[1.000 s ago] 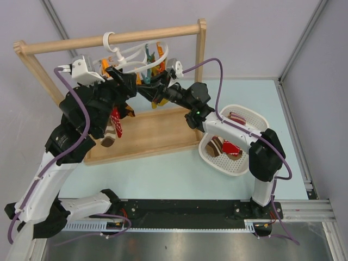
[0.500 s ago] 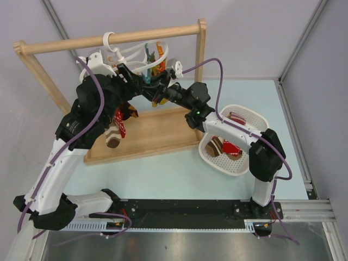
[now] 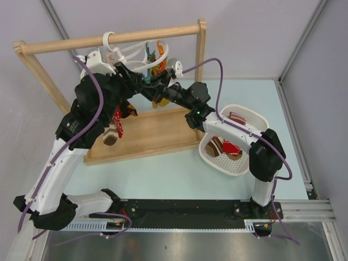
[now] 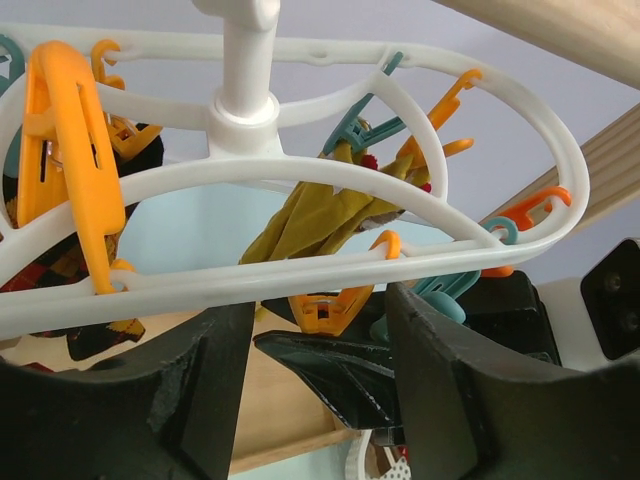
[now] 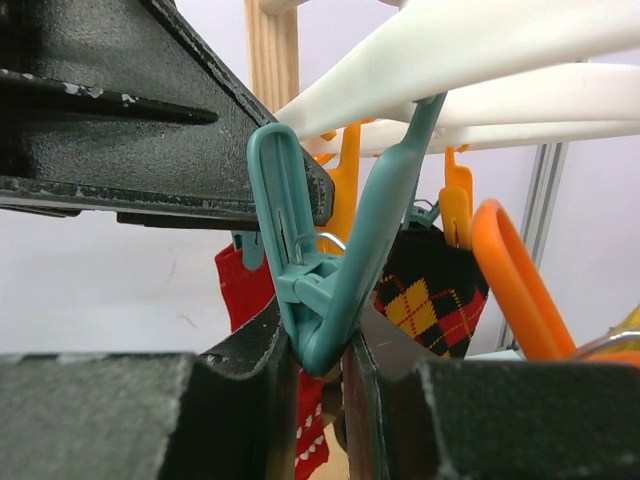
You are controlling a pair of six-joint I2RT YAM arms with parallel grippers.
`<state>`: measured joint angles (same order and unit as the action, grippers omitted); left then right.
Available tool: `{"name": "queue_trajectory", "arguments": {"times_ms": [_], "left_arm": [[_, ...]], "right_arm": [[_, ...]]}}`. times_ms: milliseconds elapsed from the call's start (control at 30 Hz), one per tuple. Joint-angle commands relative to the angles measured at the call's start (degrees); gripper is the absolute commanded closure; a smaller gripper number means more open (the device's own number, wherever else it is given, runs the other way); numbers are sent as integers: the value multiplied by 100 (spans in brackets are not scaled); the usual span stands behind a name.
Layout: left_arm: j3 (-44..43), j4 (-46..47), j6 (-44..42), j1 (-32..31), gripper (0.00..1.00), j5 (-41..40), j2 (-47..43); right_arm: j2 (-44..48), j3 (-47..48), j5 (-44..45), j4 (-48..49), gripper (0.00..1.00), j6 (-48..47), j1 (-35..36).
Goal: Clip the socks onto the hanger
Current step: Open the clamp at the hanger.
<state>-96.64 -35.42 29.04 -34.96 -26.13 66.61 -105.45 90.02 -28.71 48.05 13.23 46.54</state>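
Note:
The white hanger [image 3: 138, 54] hangs by its hook from the wooden rail and fills the left wrist view [image 4: 300, 180]. My left gripper [image 3: 132, 76] [image 4: 315, 310] is open just under the hanger's near ring, holding nothing. My right gripper [image 3: 150, 87] [image 5: 320, 335] is shut on the lower end of a teal peg [image 5: 330, 260] that hangs from the hanger. A red sock [image 3: 117, 122] [image 5: 245, 290] hangs clipped behind that peg. A brown sock [image 3: 110, 137] hangs low beside the red one. More brown [image 3: 217, 147] and red [image 3: 232, 148] socks lie in the basket.
The wooden rail frame [image 3: 109, 39] and its base board [image 3: 152, 133] stand at the back. The white basket [image 3: 255, 117] is at the right. A mustard sock [image 4: 310, 215] and a black diamond sock [image 5: 430, 290] hang clipped. Orange pegs [image 4: 65, 150] hang around the ring.
My left arm has shifted slightly to the right, keeping its gripper under the hanger. The right gripper has stayed at the peg. The hanging socks shifted slightly.

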Motion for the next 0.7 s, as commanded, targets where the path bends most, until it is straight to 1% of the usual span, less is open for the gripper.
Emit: {"name": "queue_trajectory", "arguments": {"times_ms": [0,33,133,367,533,667], "left_arm": [[-48,677,-47,42,43,-6,-8],[-39,711,-39,42,48,-32,-16],[-22,764,-30,42,51,-111,-25],[-13,800,-12,42,53,-103,36],[-22,808,-3,42,49,-129,54],[-39,861,-12,51,48,-112,115]], "right_arm": [[218,33,-65,64,100,-40,48],[226,33,-56,64,100,-40,39],[192,42,-38,64,100,-49,39],[156,33,-12,81,99,-40,30],[148,42,-3,73,100,-67,30],[147,42,6,81,100,-67,48]]}}
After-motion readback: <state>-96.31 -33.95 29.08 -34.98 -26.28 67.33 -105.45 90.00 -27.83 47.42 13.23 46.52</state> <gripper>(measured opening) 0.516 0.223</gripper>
